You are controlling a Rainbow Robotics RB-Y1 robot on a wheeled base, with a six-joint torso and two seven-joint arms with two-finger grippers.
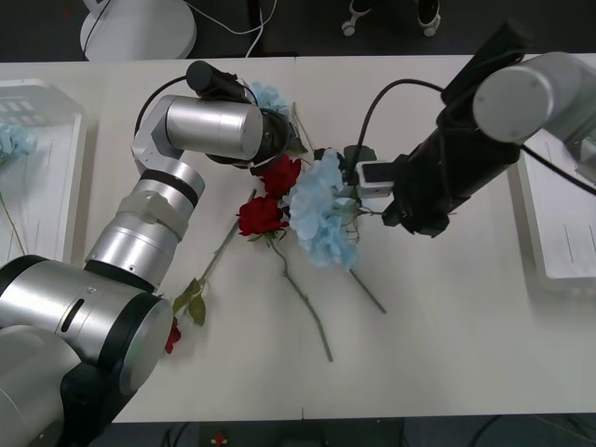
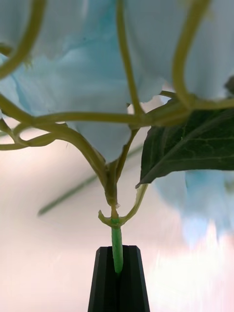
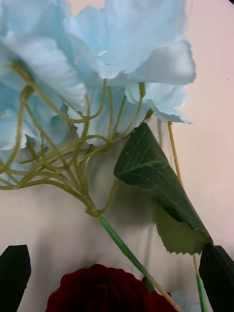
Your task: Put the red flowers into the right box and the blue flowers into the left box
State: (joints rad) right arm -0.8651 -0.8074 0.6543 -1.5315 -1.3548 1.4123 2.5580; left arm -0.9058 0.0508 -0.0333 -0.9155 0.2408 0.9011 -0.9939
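Flowers lie heaped mid-table: blue flowers (image 1: 321, 209) right of two red flowers (image 1: 264, 215), stems trailing toward the near edge. The right gripper (image 2: 117, 265), at the pile's right side, has its black fingers pinched on a blue flower stem (image 2: 116, 246). The left gripper (image 3: 114, 273), fingers spread wide, hovers at the pile's far side over a rose (image 3: 105, 290). The left box (image 1: 42, 177) sits far left, the right box (image 1: 559, 228) far right.

Red flowers (image 1: 270, 196) look velvety and matt; blue flowers (image 1: 317, 209) thin, cloth-like, on smooth plastic stems. The table (image 1: 447, 317) is smooth, matt cream. Upper left, the left box (image 1: 42, 168) is glossy white plastic.
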